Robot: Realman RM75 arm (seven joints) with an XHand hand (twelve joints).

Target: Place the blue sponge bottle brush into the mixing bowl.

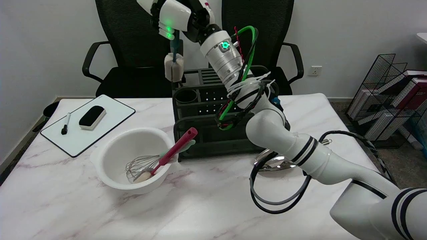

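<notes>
My right hand (174, 17) is high at the top edge of the head view, partly cut off by the frame. It holds the blue handle of the bottle brush (173, 66), which hangs straight down with its pale sponge head lowest. The brush is in the air over the left end of the black rack (206, 133), behind and to the right of the white mixing bowl (115, 156). The bowl stands on the marble table, left of centre. Inside it lie a wire whisk (140, 165) and a red-handled utensil (176, 146) leaning on the rim.
A whiteboard (110, 116) with an eraser (92, 117) and a marker (66, 123) lies at the far left. Two black chairs stand behind the table. A shiny metal object (272, 163) lies under my forearm, with cable loops hanging. A wire shelf (393, 96) stands at the right.
</notes>
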